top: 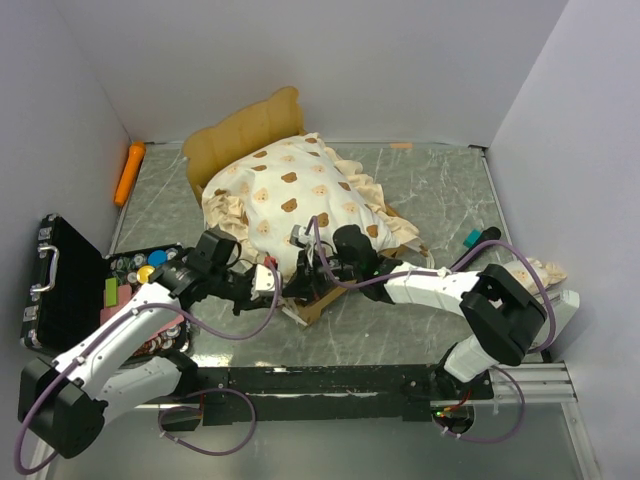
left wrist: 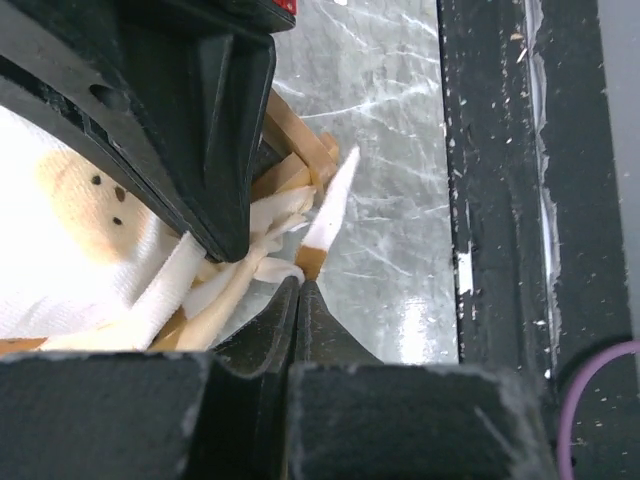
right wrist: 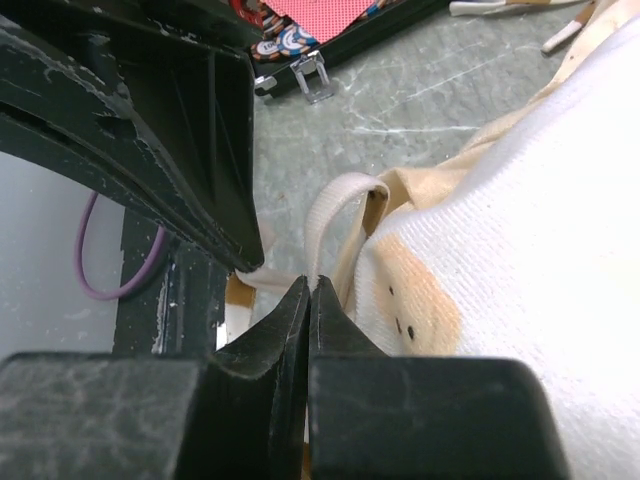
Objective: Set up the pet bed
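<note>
Tucking mattress (top: 290, 195) into bed frame (top: 245, 130), I reckon. L tool (left wrist: 300, 290), R tool (right wrist: 310, 295) both shut at ruffle (left wrist: 250, 215); pinch unclear. Next: press edge inside frame.

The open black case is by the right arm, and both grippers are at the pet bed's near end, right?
No, the black case lies by the left arm, as the top external view shows. The left gripper and right gripper are at the pet bed's near end.

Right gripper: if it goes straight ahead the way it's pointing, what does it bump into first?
Probably the cream strap looping off the mattress, just ahead of the shut right gripper. Depth is hard to judge, though.
</note>
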`<state>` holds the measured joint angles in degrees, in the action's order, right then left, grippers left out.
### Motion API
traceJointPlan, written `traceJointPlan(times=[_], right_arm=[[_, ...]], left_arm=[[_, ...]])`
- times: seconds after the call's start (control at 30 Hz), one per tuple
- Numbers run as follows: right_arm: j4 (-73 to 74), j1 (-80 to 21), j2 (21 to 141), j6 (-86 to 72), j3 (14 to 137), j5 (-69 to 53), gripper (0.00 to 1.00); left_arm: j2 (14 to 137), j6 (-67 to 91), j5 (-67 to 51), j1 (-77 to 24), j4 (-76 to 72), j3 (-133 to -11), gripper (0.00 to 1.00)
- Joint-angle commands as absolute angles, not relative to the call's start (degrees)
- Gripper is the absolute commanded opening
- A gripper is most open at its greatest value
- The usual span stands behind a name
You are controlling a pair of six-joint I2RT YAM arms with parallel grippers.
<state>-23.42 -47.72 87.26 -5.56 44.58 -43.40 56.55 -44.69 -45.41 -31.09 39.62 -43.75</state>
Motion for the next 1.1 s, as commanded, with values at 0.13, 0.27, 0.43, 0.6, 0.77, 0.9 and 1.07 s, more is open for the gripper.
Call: traceJointPlan(times=[0.13, 0.27, 0.43, 0.6, 0.77, 0.9, 1.07], right_arm=[[-36.90, -43.60, 86.13, -12.12, 38.15, -45.18, 0.00], [-38.93, -43.07, 87.27, -13.80, 37.09, -45.18, 0.00], [-41.84, -42.80, 86.75, -14.68, 34.10, -44.21, 0.00], [-44.55, -42.80, 88.15, -16.60, 33.32, -45.79, 0.00], [-51.06, -43.06, 88.59, -20.21, 30.85, -44.47, 0.00], [-51.24, -43.68, 88.24, -21.00, 31.11, -44.12, 0.00], [-45.90, -43.68, 87.10, -19.61, 32.08, -40.70, 0.00]], left_arm=[[60.38, -34.22, -63.70, -24.54, 33.78, -49.13, 0.01], [61.70, -23.49, -62.67, -23.64, 20.70, -48.17, 0.01], [59.41, -13.55, -59.76, -23.73, 9.24, -43.07, 0.01], [60.29, -0.56, -58.19, -24.08, -3.67, -39.91, 0.01], [61.17, 5.44, -54.41, -24.08, -5.62, -41.04, 0.01], [62.14, 5.55, -45.99, -23.99, -2.56, -42.54, 0.01], [62.93, -6.81, -48.51, -24.08, 7.26, -44.46, 0.01]])
